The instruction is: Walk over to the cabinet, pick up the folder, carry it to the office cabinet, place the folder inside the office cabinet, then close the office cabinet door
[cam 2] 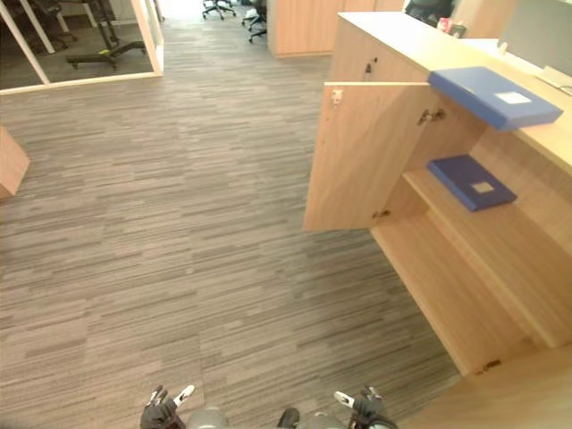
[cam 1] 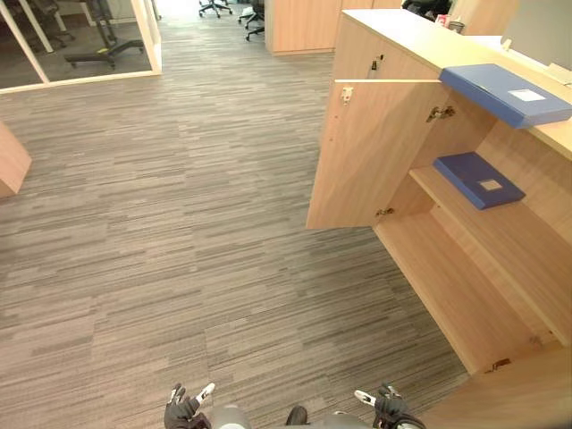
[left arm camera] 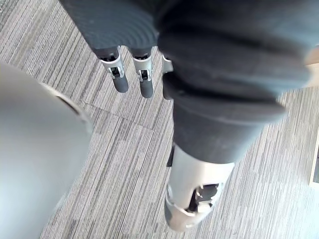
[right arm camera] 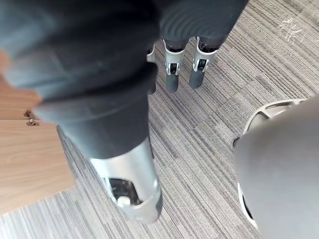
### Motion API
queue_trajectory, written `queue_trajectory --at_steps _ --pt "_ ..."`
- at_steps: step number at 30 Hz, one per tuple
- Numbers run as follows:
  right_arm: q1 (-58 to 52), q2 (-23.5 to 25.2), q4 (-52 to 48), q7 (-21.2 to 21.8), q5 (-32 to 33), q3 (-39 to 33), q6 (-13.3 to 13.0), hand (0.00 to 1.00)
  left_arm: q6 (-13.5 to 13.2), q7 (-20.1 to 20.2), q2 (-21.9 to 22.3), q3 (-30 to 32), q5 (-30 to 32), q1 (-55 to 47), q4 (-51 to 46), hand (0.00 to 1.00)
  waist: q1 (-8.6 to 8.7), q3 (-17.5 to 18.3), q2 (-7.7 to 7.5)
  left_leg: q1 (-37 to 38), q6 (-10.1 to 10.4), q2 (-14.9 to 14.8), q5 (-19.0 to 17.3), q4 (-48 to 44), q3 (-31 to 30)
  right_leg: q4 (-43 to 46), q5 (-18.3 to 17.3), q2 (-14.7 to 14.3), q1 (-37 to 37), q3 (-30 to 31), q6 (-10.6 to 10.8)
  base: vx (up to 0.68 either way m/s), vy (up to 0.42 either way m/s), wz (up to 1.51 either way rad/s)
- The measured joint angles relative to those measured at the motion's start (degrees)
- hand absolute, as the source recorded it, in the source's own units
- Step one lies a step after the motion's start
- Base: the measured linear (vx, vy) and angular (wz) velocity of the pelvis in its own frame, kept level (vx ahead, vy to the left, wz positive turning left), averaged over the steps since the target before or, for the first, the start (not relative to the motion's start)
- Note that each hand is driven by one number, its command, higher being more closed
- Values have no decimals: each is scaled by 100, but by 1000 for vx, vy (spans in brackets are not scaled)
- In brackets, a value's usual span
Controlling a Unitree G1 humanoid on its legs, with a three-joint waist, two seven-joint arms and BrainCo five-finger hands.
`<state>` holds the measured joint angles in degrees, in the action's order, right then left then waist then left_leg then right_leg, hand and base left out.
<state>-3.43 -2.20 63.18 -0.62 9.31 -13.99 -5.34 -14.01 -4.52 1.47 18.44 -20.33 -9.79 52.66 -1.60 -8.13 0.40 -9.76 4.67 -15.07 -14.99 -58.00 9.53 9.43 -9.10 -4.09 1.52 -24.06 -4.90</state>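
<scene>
- Two blue folders: one folder (cam 1: 505, 94) on the office cabinet (cam 1: 402, 36) top, one folder (cam 1: 478, 179) inside on the shelf (cam 1: 509, 241).
- One shelf in the open compartment.
- Two cabinet doors (cam 1: 371, 152), both standing open.
- Two hands: left hand (cam 1: 183, 411) and right hand (cam 1: 391, 409), both empty.
- Two office chairs (cam 1: 214, 7) (cam 1: 255, 25), partly seen far off.

You have a floor (cam 1: 179, 223) of grey carpet tiles with fine stripes running across the whole room. At your far left, a white-framed glass partition (cam 1: 150, 36) closes off a side room. Black office chairs (cam 1: 216, 7) stand in bright light at the far end, beside a light-wood unit (cam 1: 299, 27). A wooden corner (cam 1: 11, 161) juts in at your left, and the light-wood office cabinet (cam 1: 447, 295) lines your right.
</scene>
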Motion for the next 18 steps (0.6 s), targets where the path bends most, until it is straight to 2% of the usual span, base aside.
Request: queue_trajectory --at_steps 2,4,5,7,8,9,10,11,12,13,16,18 --pt "49 -30 151 -7 67 -7 43 0 -7 -8 3 7 -100 -32 -4 0 -111 15 -24 -226 -4 239 -135 1132 -212 -233 49 13 249 348 42 257 35 -85" --pt "109 -29 218 -6 67 -1 60 0 -11 -12 25 84 -202 -48 -5 0 -118 8 -33 -337 66 495 -113 2362 -833 -384 76 55 444 625 84 288 101 -86" --pt "98 -25 222 -8 68 8 60 0 -14 -21 63 173 -222 -44 -5 0 -126 4 -36 -327 98 651 -30 3423 -1445 -441 44 115 553 870 146 353 194 -85" --pt "80 -27 222 -11 68 18 59 0 -17 -28 101 241 -224 -44 -2 0 -133 26 -39 -323 137 759 200 4057 -1881 -436 -19 216 606 1079 262 269 182 -75" --pt "39 -21 212 -12 67 25 56 0 -19 -35 114 247 -224 -52 9 0 -142 81 -44 -302 197 824 451 4216 -2011 -416 -49 294 632 1175 337 397 283 -72" --pt "-45 -18 169 -9 60 21 47 0 -37 -46 127 258 -218 -49 129 0 -143 217 -14 -170 270 913 1274 4443 -1979 -393 -111 430 707 1337 506 490 352 -64" --pt "-66 -3 173 -15 60 0 46 0 -41 -46 124 266 -216 -40 164 0 -135 252 -23 -88 258 978 1494 4518 -1938 -384 -138 525 745 1387 577 529 371 -48" --pt "-86 106 173 -1 58 -5 49 0 -56 -55 -18 263 -209 -10 260 0 -102 328 -245 40 149 1186 1560 4608 -1791 -303 -164 812 706 1417 808 398 297 -39" --pt "-96 184 185 29 55 -27 55 0 -78 -74 -110 217 -208 17 336 0 -114 387 -356 195 59 1306 1507 4722 -1579 -160 -157 1017 651 1499 946 421 336 -47" --pt "-96 221 187 46 55 -51 56 0 -80 -82 -156 207 -196 33 404 0 -124 416 -398 330 -26 1392 1455 4781 -1444 -77 -151 1148 638 1571 1011 301 271 -52" --pt "-95 220 186 71 5 -77 56 0 -77 -92 -246 60 -131 43 536 0 -118 442 -404 818 -237 1600 1324 4971 -1018 528 -203 1489 507 1849 1091 202 255 -77" --pt "-127 184 175 120 -120 -308 55 0 -74 -105 -286 -129 2 59 539 0 -79 433 -340 1053 -372 1699 1239 5070 -909 1567 -251 1674 46 1974 1137 114 237 -52"
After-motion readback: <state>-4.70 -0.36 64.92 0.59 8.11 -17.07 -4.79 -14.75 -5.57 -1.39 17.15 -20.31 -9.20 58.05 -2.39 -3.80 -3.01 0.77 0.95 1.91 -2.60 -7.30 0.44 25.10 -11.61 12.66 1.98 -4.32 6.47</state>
